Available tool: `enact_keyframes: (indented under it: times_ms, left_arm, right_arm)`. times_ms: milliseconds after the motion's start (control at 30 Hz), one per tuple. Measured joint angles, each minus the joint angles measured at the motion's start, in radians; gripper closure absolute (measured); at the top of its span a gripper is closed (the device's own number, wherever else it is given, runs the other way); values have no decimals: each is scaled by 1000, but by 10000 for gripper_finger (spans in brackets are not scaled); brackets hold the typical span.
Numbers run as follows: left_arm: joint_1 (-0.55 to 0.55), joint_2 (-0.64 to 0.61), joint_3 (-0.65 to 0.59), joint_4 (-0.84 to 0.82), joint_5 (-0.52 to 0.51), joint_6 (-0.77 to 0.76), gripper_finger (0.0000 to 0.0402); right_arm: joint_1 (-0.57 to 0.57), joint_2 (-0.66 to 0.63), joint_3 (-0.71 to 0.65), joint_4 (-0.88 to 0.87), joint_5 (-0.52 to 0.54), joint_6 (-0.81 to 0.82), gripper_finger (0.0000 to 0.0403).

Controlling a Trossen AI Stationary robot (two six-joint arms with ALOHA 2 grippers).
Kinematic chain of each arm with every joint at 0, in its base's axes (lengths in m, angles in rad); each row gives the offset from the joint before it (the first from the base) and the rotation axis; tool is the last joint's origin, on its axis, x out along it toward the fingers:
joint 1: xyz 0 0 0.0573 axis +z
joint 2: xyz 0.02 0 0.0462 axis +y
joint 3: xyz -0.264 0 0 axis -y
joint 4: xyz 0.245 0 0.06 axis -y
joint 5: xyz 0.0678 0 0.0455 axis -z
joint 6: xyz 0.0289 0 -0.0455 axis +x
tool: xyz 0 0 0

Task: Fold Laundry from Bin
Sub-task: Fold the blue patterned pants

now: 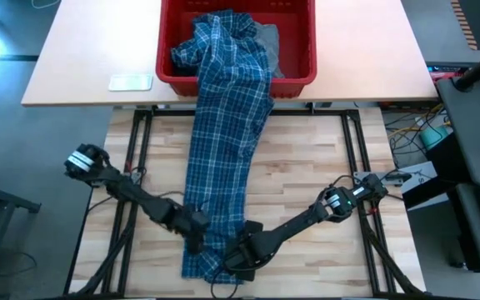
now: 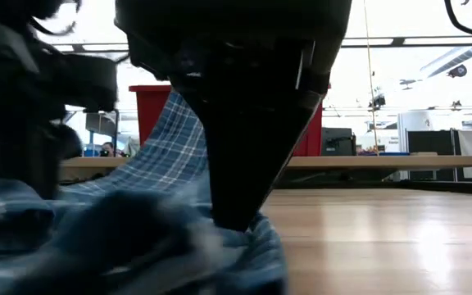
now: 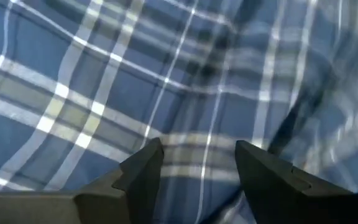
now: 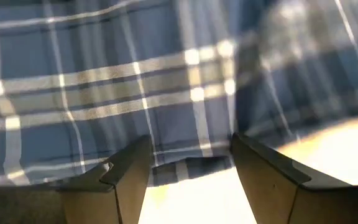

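Right under both grippers is the near end of the plaid shirt (image 1: 223, 158), which runs in a long strip away from them across the wooden table (image 1: 307, 167) and up over the rim of the red bin (image 1: 294, 82). So I'd say we're early: one garment is mostly dragged out, nothing is folded, and its far end is heaped in the tub with a bit of grey fabric (image 1: 272, 46) showing beside it.

The left gripper (image 3: 197, 163) sits low on the shirt's near hem, fingers spread apart with cloth between and beyond them; I can't tell if they're actually pinching it. The right gripper (image 4: 190, 163) is just beside it at the hem's corner, also parted, with the shirt edge crossing between its fingers and bare table showing below that edge.

Shirt looks like thin woven cotton, blue with white and pale check lines, limp and rumpled, bunching near the grippers. Bin is hard glossy plastic with a thick rim. Table is smooth pale butcher-block.

Left to do: pull it fully clear, flatten, fold, then the rest.
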Motion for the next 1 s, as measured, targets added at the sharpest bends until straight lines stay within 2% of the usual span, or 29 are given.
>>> enact_keyframes:
  times_ms: [133,267,333,433,500,567,633,733,867,1000]
  left_arm:
    - [-108,9,101,-227,-1,-3,211]
    - [-187,6,195,-488,-75,-25,211]
    - [-203,-3,231,-551,-129,-50,211]
    - [-204,-10,266,-469,-223,-70,211]
    - [-203,-7,270,-319,-265,-64,211]
    - [-202,15,267,-150,-284,-48,211]
    - [-202,58,259,-77,-287,-49,211]
    - [-202,138,253,-81,-285,-80,211]
    - [-206,237,245,-70,-266,-100,210]
    - [-210,266,247,-76,-250,-112,210]
  right_arm:
    - [-1,0,0,-34,-2,30,184]
    - [-1,0,0,-34,-39,30,184]
    - [0,0,0,-36,-55,30,184]
    - [6,0,12,-40,-66,27,184]
    - [8,-2,31,-39,-80,25,184]
    - [9,-11,53,-39,-76,29,184]
    - [9,-28,77,-36,-51,30,184]
    - [8,-43,88,-27,-10,29,184]
    - [7,-31,48,-15,-12,27,184]
    - [10,-9,27,9,-86,51,184]
